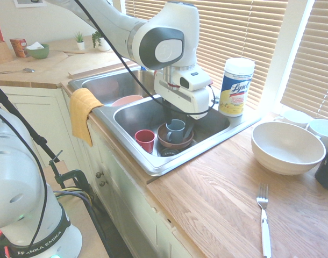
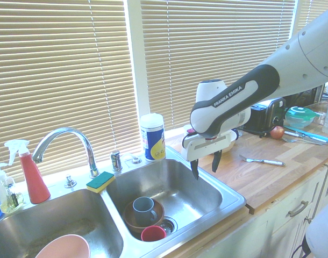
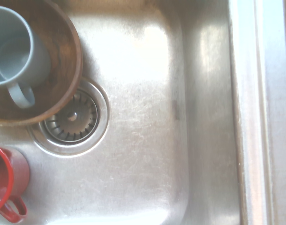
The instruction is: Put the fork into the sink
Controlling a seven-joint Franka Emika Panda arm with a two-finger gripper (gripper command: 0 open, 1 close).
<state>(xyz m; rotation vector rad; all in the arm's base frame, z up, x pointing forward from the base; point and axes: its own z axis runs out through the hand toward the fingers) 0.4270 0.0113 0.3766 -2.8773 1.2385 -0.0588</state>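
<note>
Slim silver four-tined metal fork (image 1: pixel 264 219) lies flat on the wooden tabletop (image 1: pixel 218 199), near its front edge, well apart from the shiny stainless-steel two-basin sink (image 2: pixel 218 185).

Its handle end is cut off in the first exterior view. A large white bowl (image 1: pixel 286 147) stands just behind it. The claw (image 2: pixel 205 163) hangs empty over the sink's right basin, fingers apart, beside a brown bowl (image 2: pixel 130 217) holding a grey-blue mug (image 2: pixel 144 210); a red cup (image 2: pixel 152 233) sits by the drain (image 3: pixel 71 117).
</note>
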